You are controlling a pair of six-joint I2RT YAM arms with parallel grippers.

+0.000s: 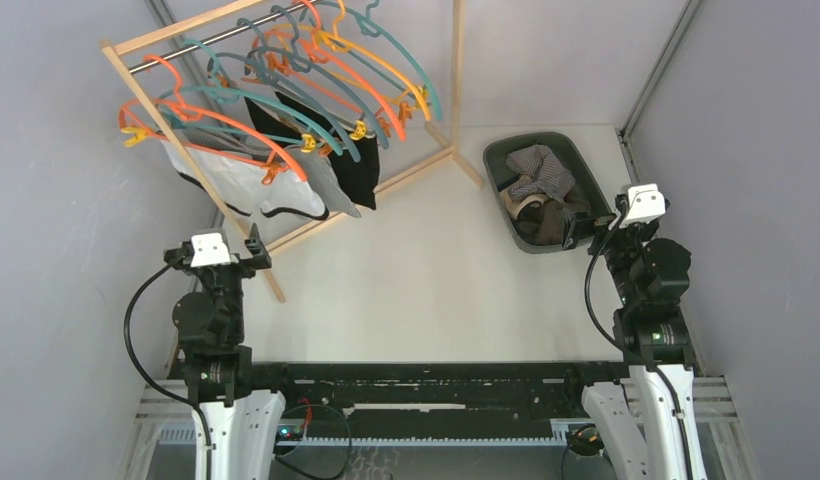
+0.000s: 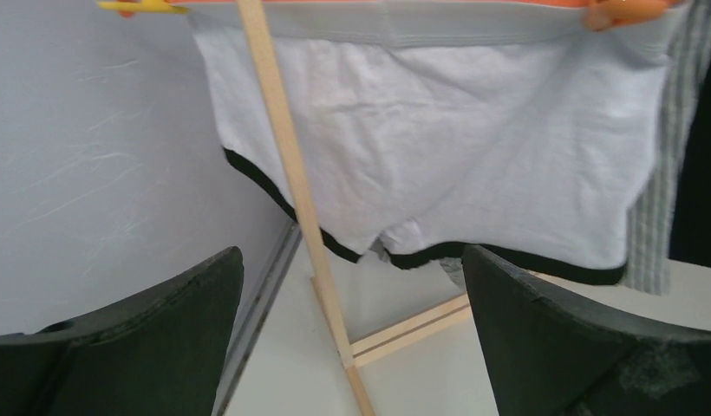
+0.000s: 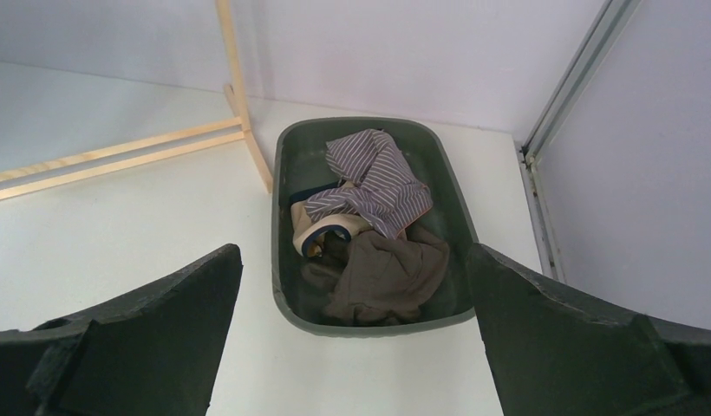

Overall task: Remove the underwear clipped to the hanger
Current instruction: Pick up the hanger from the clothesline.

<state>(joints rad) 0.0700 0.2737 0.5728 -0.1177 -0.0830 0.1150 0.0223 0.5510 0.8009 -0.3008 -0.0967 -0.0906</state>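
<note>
Both arms are raised at the near edge of the desk, which is smooth and matt white. The left end effector is spread wide and holds nothing; its two dark fingers have a rough, rubbery surface and rounded tips. It points at the white underwear but is apart from it. This piece is of soft, slightly wrinkled cotton with a thin black trim along the leg openings and a flat grey waistband. It hangs from an orange hanger, fixed by an orange clip on one side and a yellow clip on the other.

Just beside it hangs the grey underwear, of finely ribbed cloth, and after that the black underwear. All are on thin, curved plastic hangers, orange and teal, on a metal rod of a rack made from light square wooden bars. One slanted bar of the rack crosses in front of the white piece in the left wrist view.

The right end effector is also wide and empty, above the near end of a dark green plastic tub with rounded corners. In the tub lie a crumpled striped cloth and a brown cloth.
</note>
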